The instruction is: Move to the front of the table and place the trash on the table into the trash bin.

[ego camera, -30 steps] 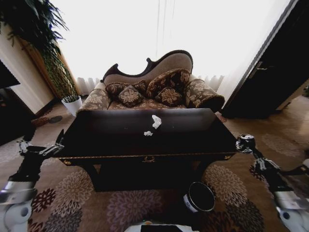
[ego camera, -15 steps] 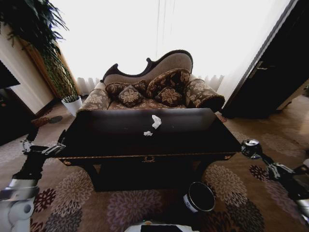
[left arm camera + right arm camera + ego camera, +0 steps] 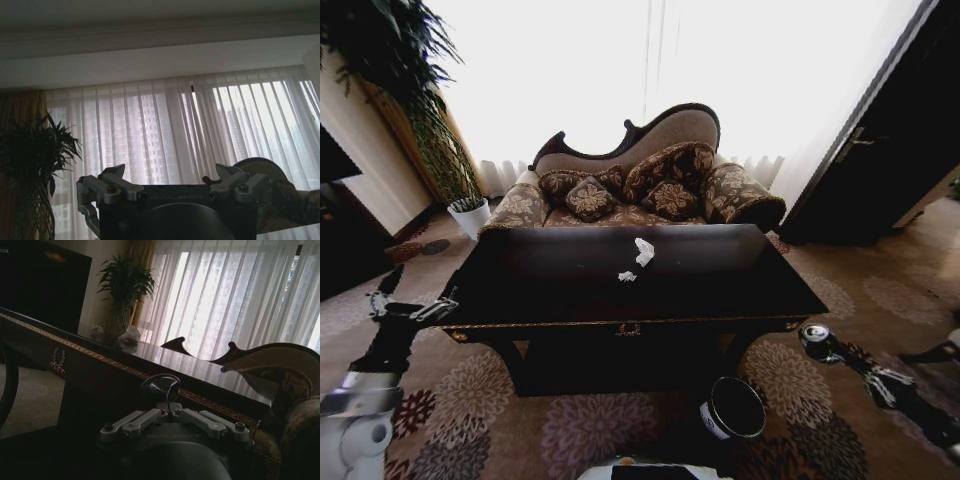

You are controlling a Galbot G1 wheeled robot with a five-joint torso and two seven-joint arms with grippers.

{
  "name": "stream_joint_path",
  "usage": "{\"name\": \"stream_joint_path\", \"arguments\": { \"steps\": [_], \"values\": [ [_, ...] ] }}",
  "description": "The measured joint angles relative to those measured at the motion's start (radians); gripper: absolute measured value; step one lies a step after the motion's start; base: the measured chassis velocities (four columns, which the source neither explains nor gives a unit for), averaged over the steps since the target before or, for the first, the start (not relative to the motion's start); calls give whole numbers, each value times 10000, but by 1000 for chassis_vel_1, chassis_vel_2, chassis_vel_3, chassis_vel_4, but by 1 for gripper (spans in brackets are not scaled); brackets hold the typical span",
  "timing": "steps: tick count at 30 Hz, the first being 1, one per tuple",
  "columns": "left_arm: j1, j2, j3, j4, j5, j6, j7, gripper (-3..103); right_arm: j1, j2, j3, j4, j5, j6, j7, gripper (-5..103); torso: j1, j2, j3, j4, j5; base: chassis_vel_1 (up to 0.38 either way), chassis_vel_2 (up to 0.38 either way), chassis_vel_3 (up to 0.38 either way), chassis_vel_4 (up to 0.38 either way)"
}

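Can: one small dark drink can (image 3: 817, 336), upright with its silver top showing, held in the right tool (image 3: 823, 343), off the table's right front corner, above the carpet and lower than the tabletop.
Right tool: closed on the can; in the right wrist view the can (image 3: 161, 386) sits between the two fingers, with the table's gold-trimmed edge behind it.
Bin: one round black bin (image 3: 733, 408) with a white label, on the carpet in front of the table, toward its right side; it lies to the left of the held can and nearer the robot, apart from it.
Paper wads: two white wads on the tabletop, a larger one (image 3: 644, 250) near the middle and a smaller one (image 3: 626, 276) just in front of it, both well apart from either tool; they show far off on the tabletop in the right wrist view (image 3: 129, 336).
Table: one glossy black table (image 3: 570, 300) with gold edge trim, a small gold emblem at the middle of its front rail.
Left tool: one, raised (image 3: 412, 305) just off the table's left front corner, fingers spread wide and holding nothing; in the left wrist view (image 3: 175, 185) its fingers point up toward the curtains.
Behind the table: one patterned sofa (image 3: 650, 180) with cushions; one potted plant (image 3: 440, 150) at its left.
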Motion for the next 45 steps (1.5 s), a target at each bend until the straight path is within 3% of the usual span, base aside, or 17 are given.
{"name": "stream_joint_path", "arguments": {
  "steps": [5, 9, 11, 14, 17, 22, 25, 27, 30, 31, 34, 35, 36, 39, 41, 45],
  "values": [
    [40, -66, -3, -87, 4, 3, -1, 100, 221, 157, -694, -410, -684, 549, 60, 0, 0, 0, 0, -1, 3, 0, 0, 0, 0],
    [155, -176, 6, -224, 60, 3, -1, 100, 615, 455, -2161, -494, -1090, 1038, 682, 0, 0, 0, 0, 3, 5, 0, 0, 0, 0],
    [179, -191, 1, -248, 63, 1, -1, 100, 700, 493, -2371, -514, -1276, 1114, 774, 0, 0, 0, 1, 3, 3, 0, 0, 0, 0],
    [300, -215, -138, -343, 31, -47, 4, 100, 1253, 538, -3267, -1012, -2642, 1690, 1044, 0, 0, 0, 0, 3, 1, 0, 0, 0, 0],
    [348, -190, -239, -348, -33, -73, 5, 100, 1449, 468, -3712, -1350, -3332, 2025, 1163, 0, 0, 0, 1, 3, 2, 0, 0, 0, 0],
    [381, -126, -348, -366, -121, -88, 5, 100, 1861, 262, -4636, -2065, -4464, 2587, 2045, 0, 0, 0, 1, 1, 2, 0, 0, 0, 0],
    [407, -200, -314, -425, -102, -98, 9, 100, 2409, 187, -5725, -2679, -5304, 2794, 3567, 0, 0, 0, 1, 3, 1, 0, 0, 0, 0],
    [417, -221, -303, -431, -88, -104, 10, 100, 2507, 189, -5984, -2778, -5422, 2800, 3844, 0, 0, -1, 1, 3, 4, 0, 0, 0, 0],
    [458, -273, -284, -456, -41, -127, 23, 100, 2916, 255, -6906, -3089, -6166, 2803, 5241, 0, 1, 0, 1, 2, 3, 0, 0, 0, 0],
    [458, -273, -284, -456, -41, -127, 23, 100, 2916, 255, -6906, -3089, -6166, 2803, 5241, 0, 1, 0, 1, 2, 3, 0, 0, 0, 0],
    [480, -266, -317, -457, -38, -132, 23, 100, 3290, 352, -7661, -3380, -7420, 2803, 7674, 0, 0, -1, 1, 2, 2, 0, 0, 0, 0],
    [482, -262, -324, -452, -38, -133, 23, 100, 3401, 368, -7806, -3506, -7773, 2802, 8250, 0, 0, 0, 1, 2, 3, 0, 0, 0, 0],
    [482, -262, -324, -452, -38, -133, 23, 100, 3401, 368, -7806, -3506, -7773, 2802, 8250, 0, 0, 0, 1, 2, 3, 0, 0, 0, 0],
    [490, -268, -328, -425, -12, -144, 25, 100, 3873, 379, -8543, -4277, -8658, 2545, 10642, 0, 0, 0, 1, 4, 2, 0, 0, 0, 0],
    [501, -284, -318, -424, 12, -150, 25, 100, 4076, 378, -8818, -4688, -8772, 2298, 11293, 0, 1, 0, 1, 2, 3, 0, 0, 0, 0],
    [542, -290, -323, -441, 18, -153, 27, 100, 4493, 330, -8927, -5488, -9270, 2138, 11623, 0, 0, -1, 1, 2, 3, 0, 0, 0, 0]
  ]
}}
